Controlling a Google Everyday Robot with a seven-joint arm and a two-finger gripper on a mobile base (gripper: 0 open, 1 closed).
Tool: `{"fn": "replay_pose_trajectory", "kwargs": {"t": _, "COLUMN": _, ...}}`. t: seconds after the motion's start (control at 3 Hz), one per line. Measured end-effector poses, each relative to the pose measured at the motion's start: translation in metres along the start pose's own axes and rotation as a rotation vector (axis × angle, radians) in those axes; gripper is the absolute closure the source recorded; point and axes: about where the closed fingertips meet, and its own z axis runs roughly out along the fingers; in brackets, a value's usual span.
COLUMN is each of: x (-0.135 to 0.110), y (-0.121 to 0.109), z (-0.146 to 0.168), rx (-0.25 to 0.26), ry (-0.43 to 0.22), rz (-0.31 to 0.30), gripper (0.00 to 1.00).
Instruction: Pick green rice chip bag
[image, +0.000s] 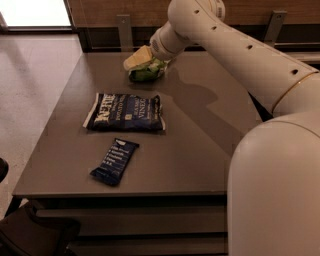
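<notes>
The green rice chip bag (146, 73) lies at the far middle of the dark table (200, 135). It is bright green and puffy, and only its lower part shows. My gripper (139, 58) sits right over it at the end of the white arm, its pale yellowish fingers (135, 59) covering the bag's top and left side. I cannot tell whether the gripper touches the bag.
A large dark navy chip bag (125, 112) with white lettering lies at the table's middle left. A small dark blue bar wrapper (115, 161) lies nearer the front edge. A wooden wall with metal brackets (124, 31) runs behind the table. The floor is on the left.
</notes>
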Motion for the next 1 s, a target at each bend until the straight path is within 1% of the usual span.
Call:
{"fn": "replay_pose_trajectory", "kwargs": {"t": 0.33, "x": 0.003, "y": 0.000, "z": 0.017, "rx": 0.009, "ry": -0.010, "rz": 0.076, "gripper": 0.00}}
{"fn": "replay_pose_trajectory", "kwargs": {"t": 0.67, "x": -0.003, "y": 0.002, "z": 0.032, "rx": 0.029, "ry": -0.018, "rz": 0.110, "gripper": 0.24}}
{"fn": "replay_pose_trajectory", "kwargs": {"t": 1.0, "x": -0.001, "y": 0.004, "z": 0.034, "rx": 0.025, "ry": -0.014, "rz": 0.107, "gripper": 0.47}}
